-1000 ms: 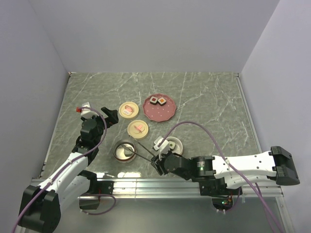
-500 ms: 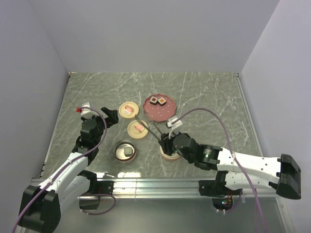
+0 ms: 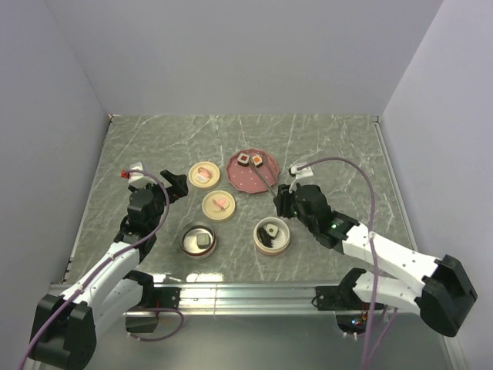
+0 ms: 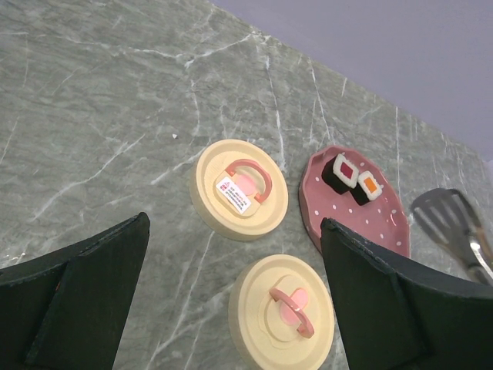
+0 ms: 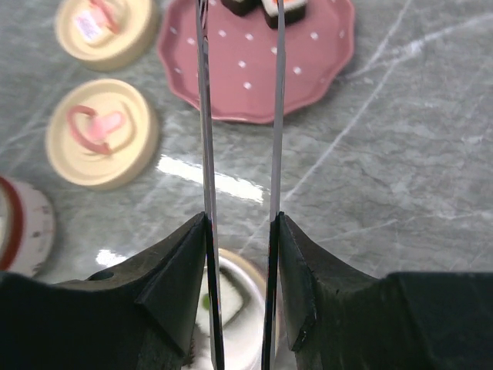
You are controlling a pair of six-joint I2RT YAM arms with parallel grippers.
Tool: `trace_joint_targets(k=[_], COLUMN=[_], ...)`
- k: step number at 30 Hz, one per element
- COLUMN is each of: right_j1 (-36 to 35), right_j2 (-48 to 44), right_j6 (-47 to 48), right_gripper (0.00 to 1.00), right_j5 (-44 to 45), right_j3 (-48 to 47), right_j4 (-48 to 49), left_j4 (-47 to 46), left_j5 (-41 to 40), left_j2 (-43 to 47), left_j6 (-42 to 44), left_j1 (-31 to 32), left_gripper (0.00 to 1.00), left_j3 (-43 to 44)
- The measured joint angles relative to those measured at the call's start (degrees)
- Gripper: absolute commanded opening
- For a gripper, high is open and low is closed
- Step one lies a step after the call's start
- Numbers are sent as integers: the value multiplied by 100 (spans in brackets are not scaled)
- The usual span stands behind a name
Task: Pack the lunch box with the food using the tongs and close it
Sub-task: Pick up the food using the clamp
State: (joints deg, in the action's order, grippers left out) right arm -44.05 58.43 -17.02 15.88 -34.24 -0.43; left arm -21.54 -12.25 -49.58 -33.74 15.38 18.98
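The right pincer [image 5: 240,231] is pinching the tongs [image 5: 203,139], pressing their slim arms partway together. The tongs' tips are reaching over the pink plate [image 3: 248,182] at the far middle of the counter [image 3: 339,154], just beside two sushi cubes [image 4: 344,171]. The left pincer [image 3: 178,185] is hovering spread wide, near two cream lids [image 3: 219,205]. Nearer, the left container [image 3: 187,245] is holding a grey piece [image 3: 202,240], and the right container [image 3: 286,236] a green-topped cube [image 3: 273,230].
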Motion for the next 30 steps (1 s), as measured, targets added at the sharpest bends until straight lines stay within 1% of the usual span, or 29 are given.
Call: trace_joint_targets(k=[4,10,30], right_j1=[240,398,723], right_j2=[540,1204,2455], right_j6=[52,173,522], right_gripper=[47,47,47], right_j5=[-140,-205,-321], right_j3=[0,-37,-844], right_j4=[149,295,428], left_j4=[-2,0,-9], left_j5=[7,39,39], left_j2=[0,7,37], left_j6=[0,0,0], left_j1=[0,0,0], left_gripper=[99,100,99], left_j3=[0,0,0])
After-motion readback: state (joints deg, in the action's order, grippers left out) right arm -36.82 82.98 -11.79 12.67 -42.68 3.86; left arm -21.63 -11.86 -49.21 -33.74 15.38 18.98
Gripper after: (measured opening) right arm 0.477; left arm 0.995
